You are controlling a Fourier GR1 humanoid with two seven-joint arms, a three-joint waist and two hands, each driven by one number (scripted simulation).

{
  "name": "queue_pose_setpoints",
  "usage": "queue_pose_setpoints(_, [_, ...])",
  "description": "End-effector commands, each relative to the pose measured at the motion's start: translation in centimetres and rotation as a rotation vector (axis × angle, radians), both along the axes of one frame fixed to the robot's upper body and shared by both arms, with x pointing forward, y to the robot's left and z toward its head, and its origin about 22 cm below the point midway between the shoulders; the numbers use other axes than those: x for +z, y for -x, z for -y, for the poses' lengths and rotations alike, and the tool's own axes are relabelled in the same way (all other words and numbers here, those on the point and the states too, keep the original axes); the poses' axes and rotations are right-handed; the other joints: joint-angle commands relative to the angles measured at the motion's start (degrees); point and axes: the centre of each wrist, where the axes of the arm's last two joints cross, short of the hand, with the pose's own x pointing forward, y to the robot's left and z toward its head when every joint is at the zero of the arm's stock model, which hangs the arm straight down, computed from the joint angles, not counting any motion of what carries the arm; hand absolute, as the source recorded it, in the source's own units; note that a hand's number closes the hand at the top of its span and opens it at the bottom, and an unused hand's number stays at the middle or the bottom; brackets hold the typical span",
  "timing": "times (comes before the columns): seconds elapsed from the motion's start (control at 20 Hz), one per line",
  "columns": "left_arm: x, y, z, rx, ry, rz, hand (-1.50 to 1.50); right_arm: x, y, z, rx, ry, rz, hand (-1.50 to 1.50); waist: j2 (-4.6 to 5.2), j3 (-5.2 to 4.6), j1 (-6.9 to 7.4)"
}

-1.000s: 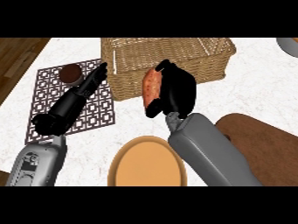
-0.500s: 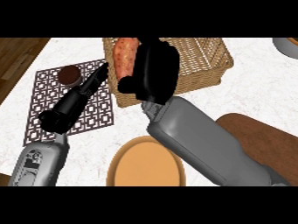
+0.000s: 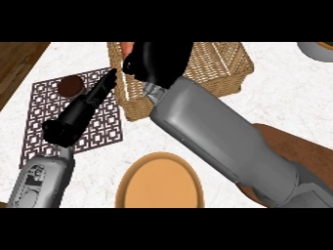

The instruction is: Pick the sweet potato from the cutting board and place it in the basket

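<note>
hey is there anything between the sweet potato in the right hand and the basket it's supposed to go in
Nothing visible. The right hand holds the sweet potato already over the wicker basket, near its left side. The left hand lies over the patterned mat, outside the basket.

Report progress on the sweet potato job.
Done: the sweet potato is off the board, carried by the right hand. In hand: it hangs over the basket, mostly hidden by the hand. Left: lower and release it. The left hand rests over the mat.

1 wicker basket (image 3: 219, 68), 1 orange plate (image 3: 159, 181), 1 patterned mat (image 3: 46, 122), 1 brown round item (image 3: 71, 85), 2 hands: left (image 3: 79, 114), right (image 3: 158, 61)
</note>
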Motion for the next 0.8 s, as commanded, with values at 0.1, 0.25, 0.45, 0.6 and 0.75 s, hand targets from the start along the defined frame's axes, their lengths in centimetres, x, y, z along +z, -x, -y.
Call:
queue_pose_setpoints(0.1, [0.1, 0.0, -0.4, 0.02, 0.003, -0.006, 0.0, 2.5, -1.5, -1.3, -0.223, -0.149, -0.032, 1.5, 0.02, 0.04, -0.84])
queue_pose_setpoints(0.25, [0.7, -0.3, -0.5, 0.023, 0.012, 0.013, 0.0, 4.2, -2.4, -1.5, -0.264, -0.152, -0.006, 1.5, 0.17, 0.03, -1.33])
queue_pose_setpoints(0.45, [0.2, 0.1, -1.1, 0.03, 0.005, 0.016, 0.0, 3.8, -4.3, -0.4, -0.324, -0.208, 0.038, 1.5, 0.45, 0.12, -2.07])
queue_pose_setpoints(0.6, [-0.2, 0.5, -1.2, 0.048, 0.006, 0.003, 0.0, 5.5, -4.8, -0.5, -0.359, -0.216, 0.086, 1.5, 0.23, 0.14, -2.83])
queue_pose_setpoints(0.75, [1.1, -0.1, -2.6, 0.07, -0.003, 0.016, 0.0, 4.8, -5.8, 0.1, -0.406, -0.221, 0.095, 1.5, 0.33, 0.19, -4.05])
